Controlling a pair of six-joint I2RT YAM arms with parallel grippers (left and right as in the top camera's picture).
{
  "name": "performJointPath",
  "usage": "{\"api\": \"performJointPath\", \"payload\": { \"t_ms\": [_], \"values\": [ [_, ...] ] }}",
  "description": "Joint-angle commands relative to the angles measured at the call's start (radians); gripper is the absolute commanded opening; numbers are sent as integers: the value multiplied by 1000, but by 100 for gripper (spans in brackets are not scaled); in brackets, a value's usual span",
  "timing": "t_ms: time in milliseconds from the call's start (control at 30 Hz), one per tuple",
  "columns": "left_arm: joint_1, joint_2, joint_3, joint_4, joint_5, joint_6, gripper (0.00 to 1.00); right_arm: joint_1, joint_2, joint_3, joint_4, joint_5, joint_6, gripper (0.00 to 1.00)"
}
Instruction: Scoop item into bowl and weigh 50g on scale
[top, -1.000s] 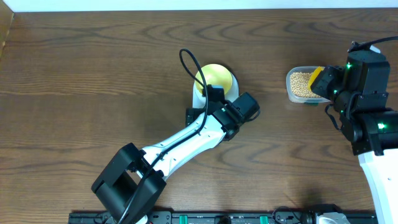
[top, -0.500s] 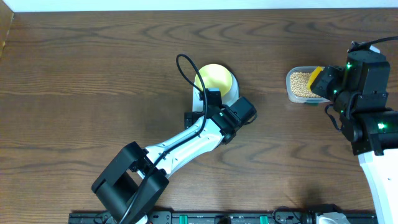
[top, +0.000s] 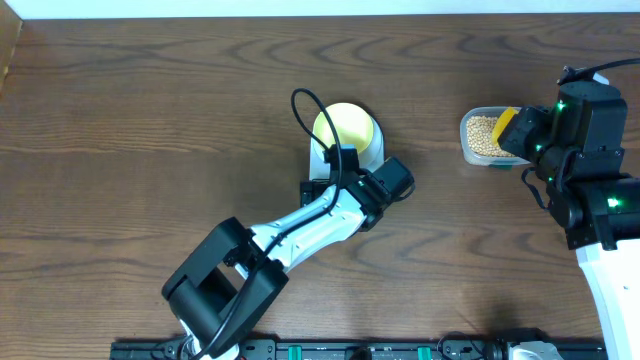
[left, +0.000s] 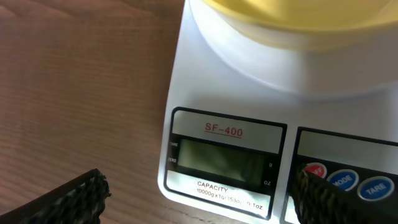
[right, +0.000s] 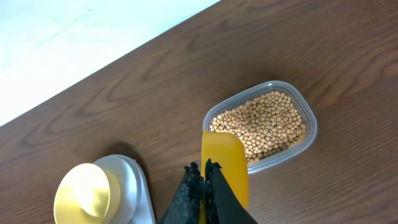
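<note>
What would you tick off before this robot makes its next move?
1. Bowl sitting on the scale: ok.
2. Scale's display showing digits: not ok, it looks blank.
3. Left gripper open, over the scale's display end: ok.
4. Right gripper shut on the scoop: ok.
5. Beans in the tub: ok, plenty.
6. Bowl empty before weighing: ok, no beans seen in it.
</note>
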Motion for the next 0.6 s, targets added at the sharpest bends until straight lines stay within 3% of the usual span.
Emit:
{"api": "performJointPath", "payload": {
  "t_ms": [0, 567],
  "values": [
    [0, 10, -6, -2, -27, -5, 97, -5, -10, 21, -3, 0, 0, 1],
    [0, 10, -6, 25, -24, 26, 96, -5, -10, 21, -3, 0, 0, 1]
  ]
}}
